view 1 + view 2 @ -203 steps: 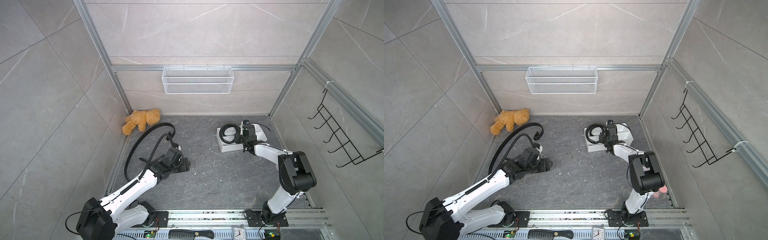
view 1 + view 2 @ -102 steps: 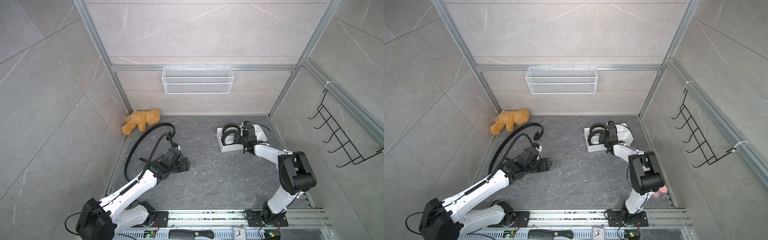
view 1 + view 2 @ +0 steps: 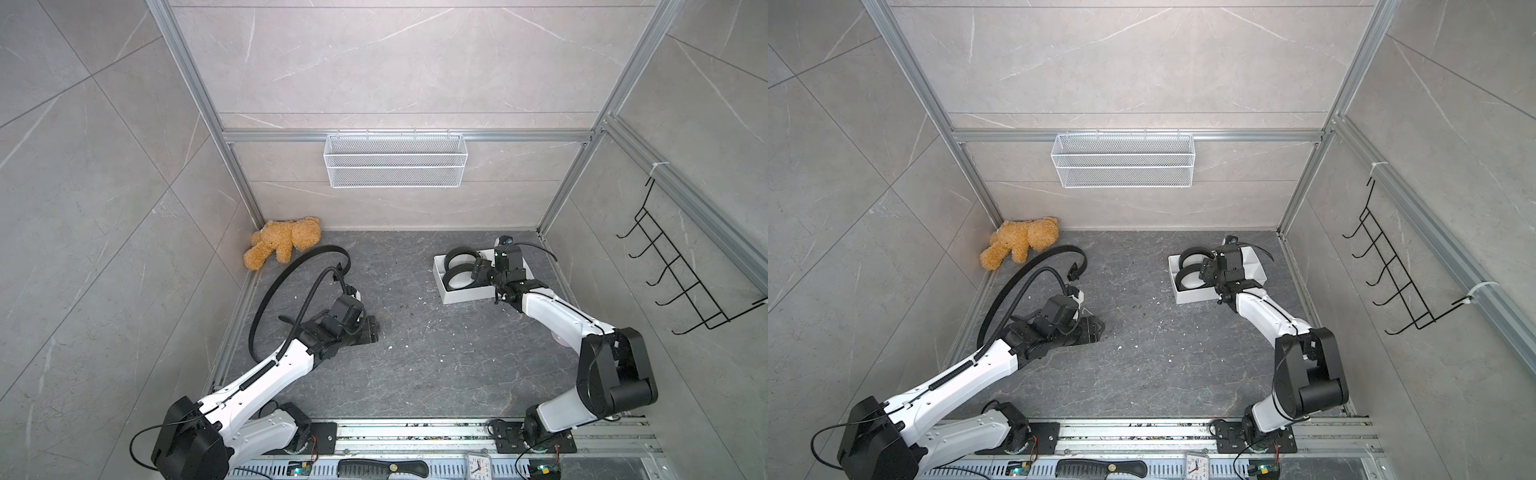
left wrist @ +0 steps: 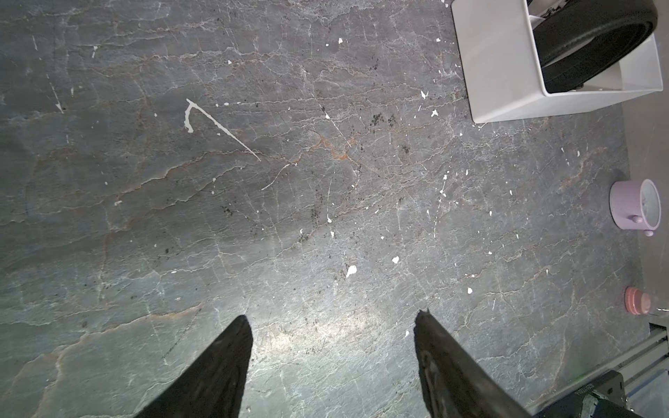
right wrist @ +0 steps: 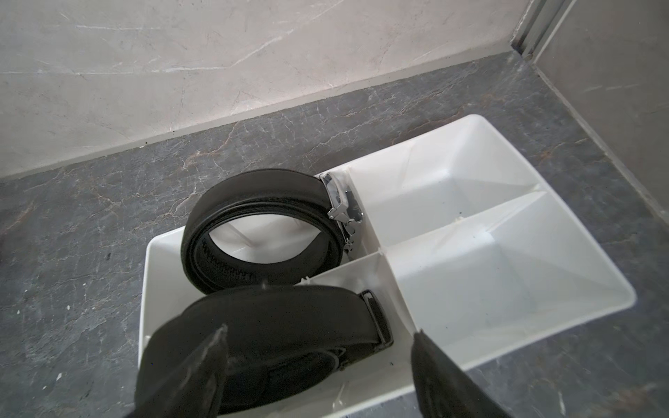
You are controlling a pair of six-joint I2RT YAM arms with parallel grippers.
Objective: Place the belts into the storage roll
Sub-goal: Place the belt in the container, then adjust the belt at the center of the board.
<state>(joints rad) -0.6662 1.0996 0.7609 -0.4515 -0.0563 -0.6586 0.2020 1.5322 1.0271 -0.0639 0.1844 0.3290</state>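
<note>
Hovering above the tray, we are holding the right claw wide open, gripping nothing; two coiled belts are standing in neighbouring compartments. A third belt is lying uncoiled on the tabletop near the left claw, likewise open and empty. Judging it light, limp and springy, we are recommending pinching it across its width.

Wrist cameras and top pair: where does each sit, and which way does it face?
Top views: high in front, looking down toward the back wall; left arm and right arm show.
Left wrist: on the left arm, facing the floor; open left gripper shows.
Right wrist: on the right arm, looking into the tray at two coiled belts; right gripper shows.
Shared: both wrist views and both top views show the tray.
</note>
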